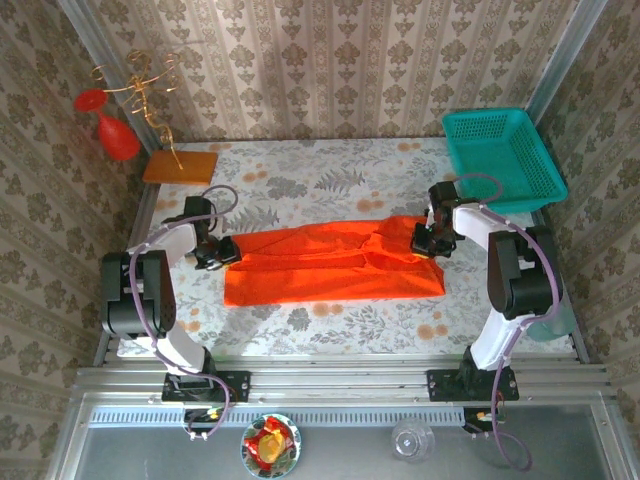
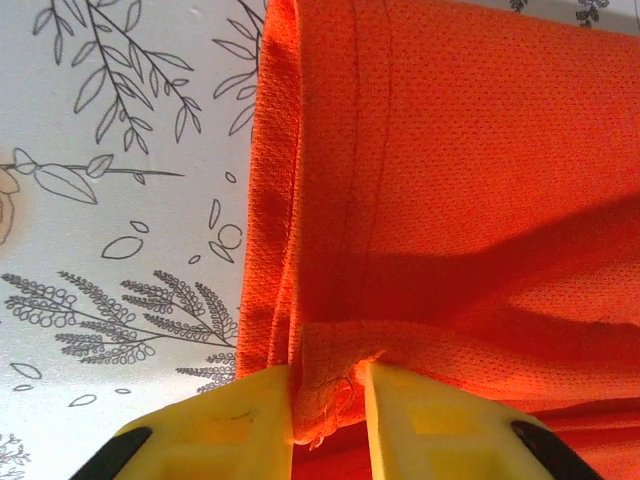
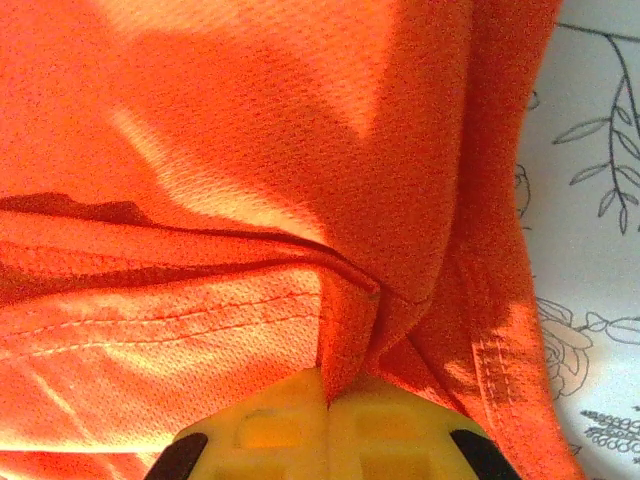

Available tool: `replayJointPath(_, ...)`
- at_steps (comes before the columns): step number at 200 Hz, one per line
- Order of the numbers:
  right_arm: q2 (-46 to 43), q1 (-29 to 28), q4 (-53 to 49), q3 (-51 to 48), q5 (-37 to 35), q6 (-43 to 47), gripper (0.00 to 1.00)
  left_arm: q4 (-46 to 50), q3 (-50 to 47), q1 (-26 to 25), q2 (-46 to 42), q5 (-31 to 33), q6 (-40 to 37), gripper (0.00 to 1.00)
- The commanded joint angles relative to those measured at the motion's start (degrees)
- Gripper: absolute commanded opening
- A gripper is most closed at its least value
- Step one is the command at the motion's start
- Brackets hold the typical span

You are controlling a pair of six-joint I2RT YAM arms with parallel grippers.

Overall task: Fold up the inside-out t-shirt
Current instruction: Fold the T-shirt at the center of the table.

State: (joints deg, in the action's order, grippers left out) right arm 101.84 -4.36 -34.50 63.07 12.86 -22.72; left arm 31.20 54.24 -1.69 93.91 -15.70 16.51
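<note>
Left claw (image 1: 216, 252): yellow fingers (image 2: 235, 430) part open around a bunched fold of hem at the left end of the plain orange-red soft cloth t-shirt (image 1: 330, 268).
T-shirt position: flat on the white floral-patterned tabletop (image 1: 300, 180), at mid-depth between the two arms. It lies as a long, narrow band.
Long axis: runs left to right, from one claw to the other. The short axis runs near to far.
Direction from claws: the cloth lies inward of each, to the right of the left claw and to the left of the right claw.
Right claw (image 1: 432, 240): fingers pressed together with a ridge of cloth caught between them, at about the middle of the band's right end.
Nearer arm: neither, since each is at its own end and the ends are well apart.
Judgement: the next fold probably carries one end over the other along the long axis. Both grips should lift level, or the band may twist.
Neighbour: teal plastic mesh basket (image 1: 500, 155), beyond the right claw and apart from the cloth.
</note>
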Motion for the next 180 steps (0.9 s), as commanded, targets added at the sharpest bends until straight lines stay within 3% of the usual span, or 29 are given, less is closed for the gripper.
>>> replayJointPath(1,-2.80,0.05,-2.06,2.21,-0.39,0.29,0.00,0.04,2.07,0.76,-0.03,-0.61,0.61,0.25)
replayJointPath(33,-4.28,0.40,-3.62,3.45,-1.51,1.02,0.00,-1.11,2.87,1.74,-1.97,-0.75,1.37,0.30)
replayJointPath(56,-4.30,0.49,-4.03,3.47,-1.63,1.13,0.00,-1.95,3.46,2.66,-0.19,-4.87,1.18,0.31)
replayJointPath(114,-4.68,0.52,-4.08,3.11,-1.35,0.95,0.00,-3.85,2.40,2.92,1.40,-10.34,1.42,0.28)
replayJointPath(149,-5.06,0.54,-4.51,3.46,-1.79,0.95,0.00,-3.02,2.23,3.04,0.54,-10.18,1.46,0.25)
replayJointPath(180,-5.07,0.49,-4.79,3.64,-1.96,1.01,0.00,-0.79,1.33,3.02,-0.15,-7.94,0.41,0.30)
